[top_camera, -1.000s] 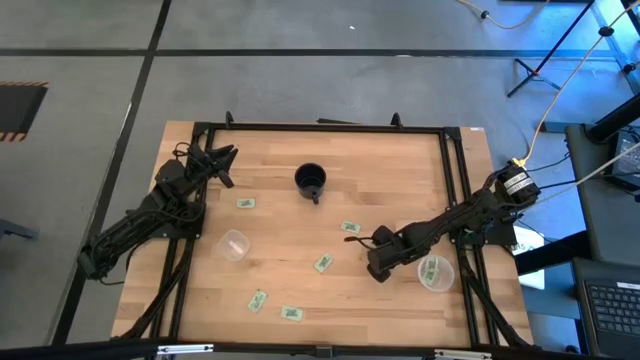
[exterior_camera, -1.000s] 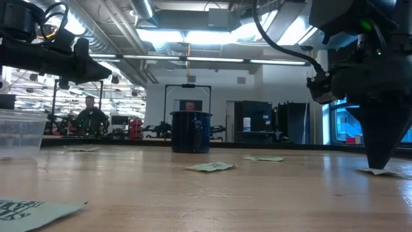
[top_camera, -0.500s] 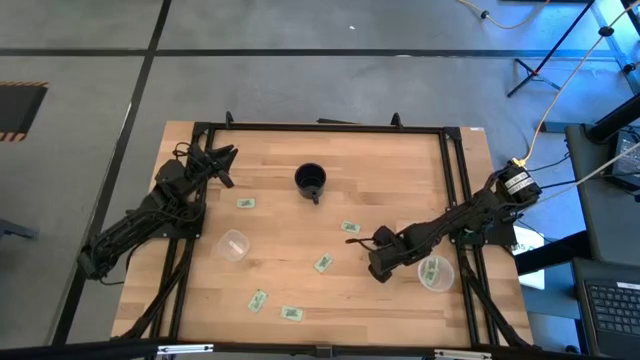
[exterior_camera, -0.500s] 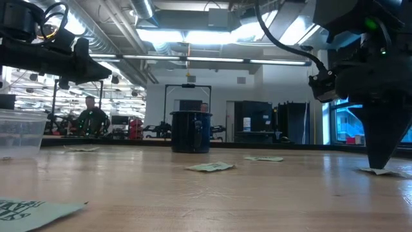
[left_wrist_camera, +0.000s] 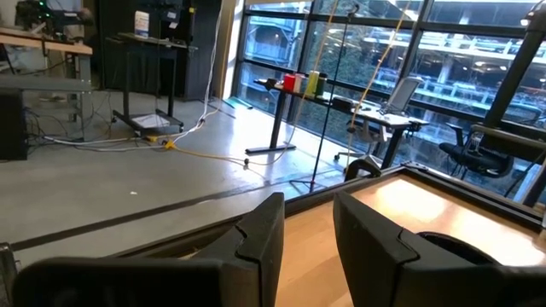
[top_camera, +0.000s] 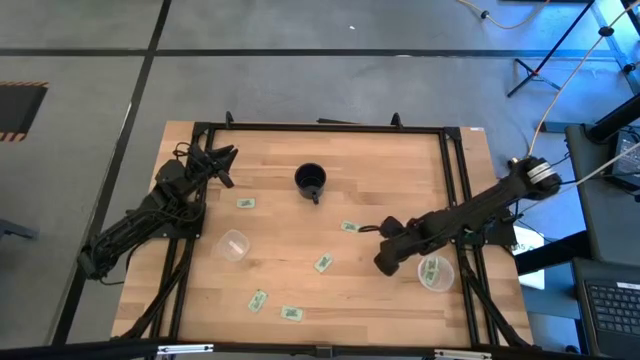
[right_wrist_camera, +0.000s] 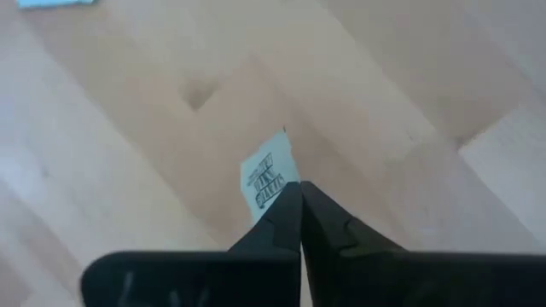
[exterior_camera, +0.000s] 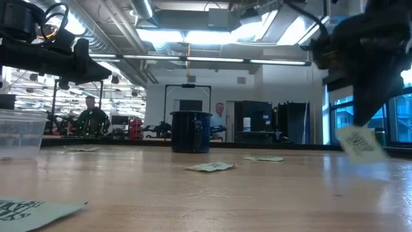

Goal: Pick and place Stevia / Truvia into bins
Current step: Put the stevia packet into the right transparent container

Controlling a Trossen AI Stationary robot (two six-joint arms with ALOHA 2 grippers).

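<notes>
Above the worktop (top_camera: 300, 230), right gripper (right_wrist_camera: 299, 189) jaws pinch a Stevia sachet (right_wrist_camera: 270, 181) clear for the nearby cup (top_camera: 435, 272); left gripper (left_wrist_camera: 307, 223) waits part-open, empty.

Surface (top_camera: 400, 165): pale wood planks, smooth, satin sheen. Sachet (right_wrist_camera: 269, 179): matt printed paper. Right tool (right_wrist_camera: 299, 211): matt black. Cup (exterior_camera: 19, 133): clear glossy plastic.

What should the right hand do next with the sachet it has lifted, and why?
Probably carry it sideways over the clear cup and release. The right hand is shut on a sachet held clear of the table, and that cup sits right beside it.
</notes>
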